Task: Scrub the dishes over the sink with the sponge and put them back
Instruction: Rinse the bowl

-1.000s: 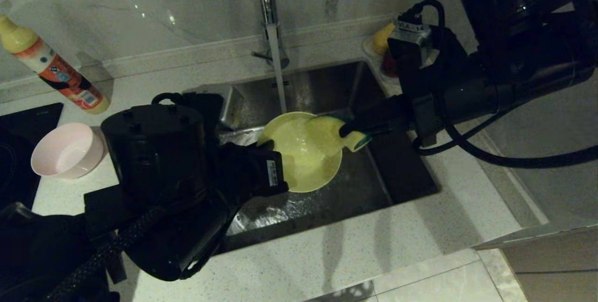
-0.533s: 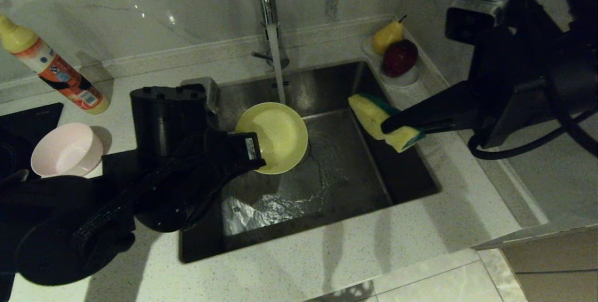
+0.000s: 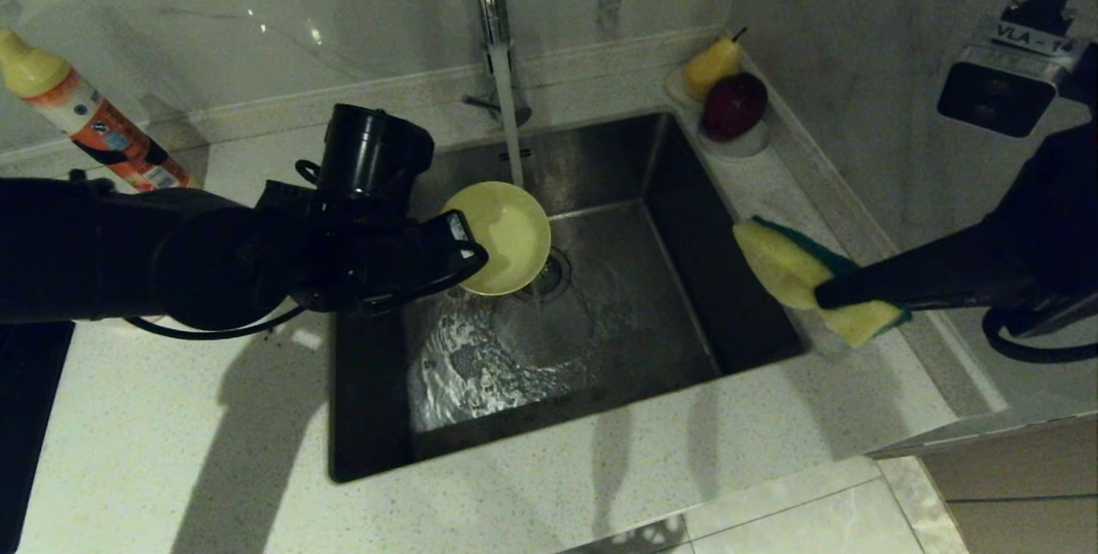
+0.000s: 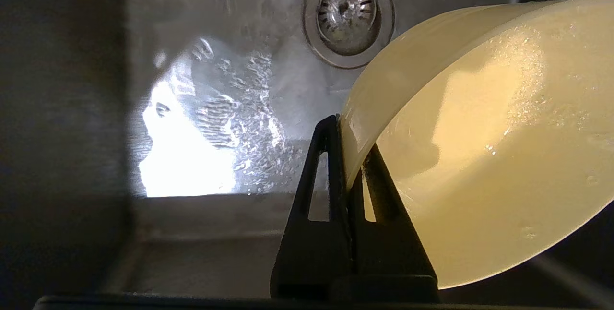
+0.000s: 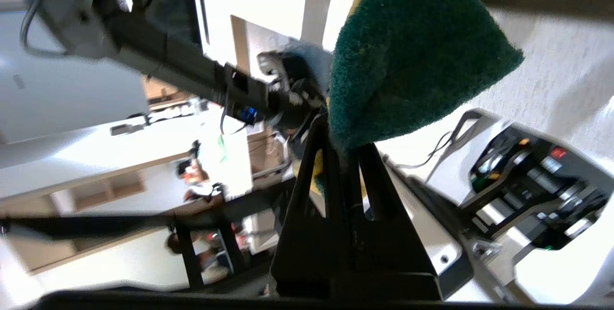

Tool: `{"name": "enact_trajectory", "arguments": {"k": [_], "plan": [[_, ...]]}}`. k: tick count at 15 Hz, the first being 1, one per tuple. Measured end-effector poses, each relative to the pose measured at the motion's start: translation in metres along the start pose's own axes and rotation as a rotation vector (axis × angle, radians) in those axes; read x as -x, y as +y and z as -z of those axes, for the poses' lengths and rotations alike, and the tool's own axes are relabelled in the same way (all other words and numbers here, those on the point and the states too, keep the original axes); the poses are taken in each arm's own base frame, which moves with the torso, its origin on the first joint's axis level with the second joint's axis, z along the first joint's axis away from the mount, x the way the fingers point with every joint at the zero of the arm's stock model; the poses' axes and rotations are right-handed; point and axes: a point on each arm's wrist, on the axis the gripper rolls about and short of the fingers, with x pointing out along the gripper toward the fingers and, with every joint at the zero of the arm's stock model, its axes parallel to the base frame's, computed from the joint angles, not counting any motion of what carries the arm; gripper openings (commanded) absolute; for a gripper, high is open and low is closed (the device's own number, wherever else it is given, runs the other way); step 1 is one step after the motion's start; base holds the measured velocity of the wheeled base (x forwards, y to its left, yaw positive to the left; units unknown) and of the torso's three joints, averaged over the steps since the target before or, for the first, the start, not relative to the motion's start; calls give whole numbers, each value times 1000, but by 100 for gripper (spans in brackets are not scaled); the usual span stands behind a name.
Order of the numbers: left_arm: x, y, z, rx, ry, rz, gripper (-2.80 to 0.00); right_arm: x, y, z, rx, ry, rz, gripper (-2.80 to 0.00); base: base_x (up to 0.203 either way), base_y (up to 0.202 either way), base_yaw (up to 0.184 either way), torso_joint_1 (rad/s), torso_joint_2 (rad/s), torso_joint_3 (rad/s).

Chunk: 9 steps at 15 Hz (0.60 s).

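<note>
The head view looks forward and steeply down from above onto the worktop (image 3: 600, 468) and the sink (image 3: 686, 314), taking in both arms from some way off. The left wrist view sits close behind the left end effector (image 4: 346, 123), facing down into the sink with the drain strainer (image 4: 348, 15) and the yellow bowl (image 4: 479, 156), all shared with the head view. The right wrist view sits close behind the right end effector (image 5: 343, 144), facing out across the room and sharing the sponge (image 5: 412, 55), part of the worktop and the other arm.

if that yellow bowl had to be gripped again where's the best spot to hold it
Pinch the thin rim of the yellow bowl, one finger inside and one outside, coming from its left side as the left gripper does: the whole bowl is too wide to span.
</note>
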Motion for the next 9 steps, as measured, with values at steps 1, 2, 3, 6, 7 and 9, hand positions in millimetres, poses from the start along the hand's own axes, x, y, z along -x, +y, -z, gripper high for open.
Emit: {"name": "enact_trajectory", "arguments": {"k": [1, 2, 3, 6, 7, 9], "plan": [[-6, -2, -1, 18, 1, -1, -280, 2, -6, 3, -9, 1, -11, -280, 0, 0, 0, 0, 0, 0], [-13, -4, -2, 35, 7, -6, -280, 4, -10, 4, -8, -11, -22, -280, 0, 0, 0, 0, 0, 0], [-19, -7, -4, 59, 17, -9, -280, 5, -13, 5, 0, -28, -27, -280, 0, 0, 0, 0, 0, 0], [-32, -15, -13, 119, 75, -21, -280, 10, -16, 8, -2, -51, -17, -280, 0, 0, 0, 0, 0, 0], [-36, -17, -15, 126, 93, -35, -280, 12, -17, 9, -4, -55, -14, -280, 0, 0, 0, 0, 0, 0], [-40, -17, -15, 146, 133, -72, -280, 13, -17, 10, -6, -60, -10, -280, 0, 0, 0, 0, 0, 0]]}}
